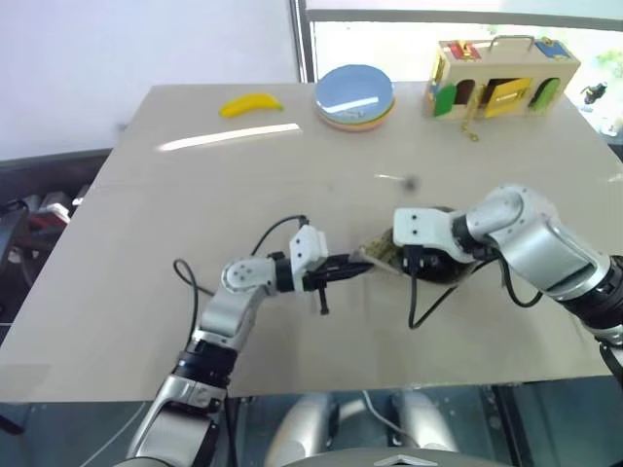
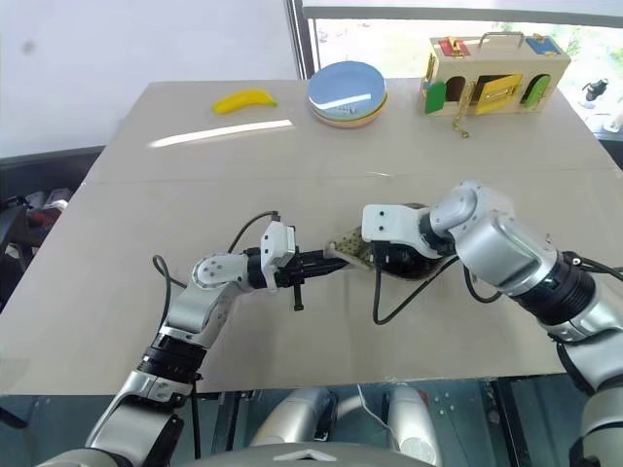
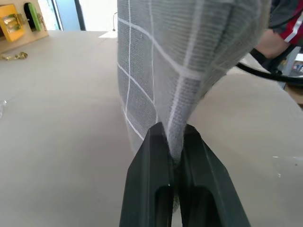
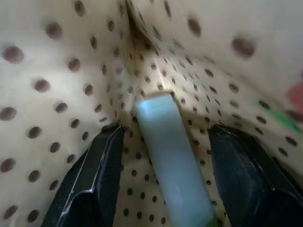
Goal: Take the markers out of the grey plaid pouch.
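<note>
Markers sit inside the grey plaid pouch (image 3: 161, 71), one pale green marker (image 4: 170, 165) between our right fingers (image 4: 94, 179), which are spread around it. Our left fingers (image 3: 151, 189) pinch the pouch edge above the desk (image 1: 195, 243). We judge lining could snag when closing.

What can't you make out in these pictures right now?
- Markers: the right gripper is open inside the grey plaid pouch around a pale stick; its near end is cut off by the picture's bottom edge.
- Red and green patches, right wrist view: blurred.
- Pouch mouth, eye views: covered by the right gripper.
</note>
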You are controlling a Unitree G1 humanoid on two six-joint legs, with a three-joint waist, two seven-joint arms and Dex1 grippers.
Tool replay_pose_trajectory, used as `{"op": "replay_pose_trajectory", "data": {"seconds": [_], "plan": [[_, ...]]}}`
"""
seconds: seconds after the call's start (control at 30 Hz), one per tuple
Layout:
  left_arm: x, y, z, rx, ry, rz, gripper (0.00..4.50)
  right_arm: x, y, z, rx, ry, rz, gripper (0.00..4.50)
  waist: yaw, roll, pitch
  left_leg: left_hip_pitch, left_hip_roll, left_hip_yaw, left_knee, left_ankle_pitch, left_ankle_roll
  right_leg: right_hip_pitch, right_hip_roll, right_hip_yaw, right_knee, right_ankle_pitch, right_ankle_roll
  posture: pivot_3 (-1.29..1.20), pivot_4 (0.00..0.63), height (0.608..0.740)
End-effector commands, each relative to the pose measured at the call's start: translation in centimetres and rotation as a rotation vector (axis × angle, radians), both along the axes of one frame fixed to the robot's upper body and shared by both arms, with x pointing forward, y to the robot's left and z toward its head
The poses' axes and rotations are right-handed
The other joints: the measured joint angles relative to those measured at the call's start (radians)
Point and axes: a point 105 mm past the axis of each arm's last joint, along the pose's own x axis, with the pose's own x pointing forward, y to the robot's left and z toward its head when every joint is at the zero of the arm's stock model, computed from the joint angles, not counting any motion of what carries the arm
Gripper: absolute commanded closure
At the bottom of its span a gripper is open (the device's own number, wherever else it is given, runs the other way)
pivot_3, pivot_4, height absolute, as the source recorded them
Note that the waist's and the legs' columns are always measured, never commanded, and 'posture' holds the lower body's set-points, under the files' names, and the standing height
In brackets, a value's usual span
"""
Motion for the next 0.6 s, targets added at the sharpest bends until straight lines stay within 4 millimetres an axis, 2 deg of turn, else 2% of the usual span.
{"op": "replay_pose_trajectory", "data": {"seconds": [0.03, 0.13, 0.23, 0.3, 0.4, 0.43, 0.5, 0.6], "plan": [[0.0, 0.0, 0.6, -0.011, -0.048, -0.026, 4.39, 0.3, -1.4, -1.1, -0.082, -0.008, 0.002, 1.6, 0.001, 0.0, 0.0, 0.0, 0.0, 0.0, 0.0, 0.0, 0.0, 0.0, 0.0, 0.0, 0.0, 0.0, 0.0, 0.0, 0.15, 0.74], [0.0, -0.1, -0.2, 0.025, -0.067, -0.033, 4.39, 0.2, -2.1, -2.7, -0.124, 0.014, 0.001, 1.6, 0.0, 0.0, 0.0, 0.0, 0.0, 0.0, 0.0, 0.0, 0.0, 0.0, 0.0, 0.0, 0.0, 0.0, 0.0, 0.0, 0.15, 0.74], [-0.2, 0.0, -0.6, 0.036, -0.077, -0.036, 4.39, 0.2, -2.2, -3.3, -0.13, 0.019, 0.005, 1.6, 0.0, 0.0, 0.0, 0.0, 0.0, 0.0, 0.0, 0.0, 0.0, 0.0, 0.0, 0.0, 0.0, 0.0, 0.0, 0.0, 0.15, 0.74], [-0.3, 0.0, -0.9, 0.048, -0.084, -0.039, 4.5, 0.2, -1.8, -3.4, -0.102, 0.018, 0.004, 2.13, 0.0, -0.001, -0.001, 0.001, 0.0, 0.0, 0.001, 0.0, 0.0, 0.0, 0.0, 0.0, 0.0, 0.0, 0.0, 0.0, 0.15, 0.74], [-0.3, 0.1, -1.2, 0.062, -0.094, -0.039, 4.5, 0.1, -1.8, -3.2, -0.097, 0.015, 0.01, 3.48, 0.0, -0.001, -0.001, 0.002, 0.0, 0.0, 0.001, 0.0, 0.0, 0.001, 0.0, 0.0, 0.001, 0.0, 0.0, 0.0, 0.15, 0.74], [-0.3, 0.1, -1.2, 0.065, -0.099, -0.034, 4.5, 0.1, -1.8, -2.9, -0.094, 0.004, 0.018, 3.64, 0.0, -0.001, -0.001, 0.002, 0.0, 0.0, 0.001, 0.0, 0.0, 0.001, 0.0, 0.0, 0.001, 0.0, 0.0, 0.0, 0.15, 0.74], [-0.1, 0.2, -1.2, 0.069, -0.111, -0.021, 4.5, 0.1, -1.6, -2.3, -0.088, -0.026, 0.036, 3.64, 0.0, -0.001, -0.001, 0.002, 0.0, 0.0, 0.001, 0.0, 0.0, 0.001, 0.0, 0.0, 0.002, 0.0, 0.0, 0.0, 0.15, 0.74], [0.5, 0.2, -1.0, 0.086, -0.157, 0.013, 4.5, -0.2, -0.3, 0.4, -0.023, -0.093, 0.055, 3.65, 0.0, -0.001, -0.001, 0.002, 0.0, 0.0, 0.001, 0.0, 0.0, 0.001, 0.0, 0.0, 0.001, 0.0, 0.0, 0.0, 0.15, 0.74]]}}
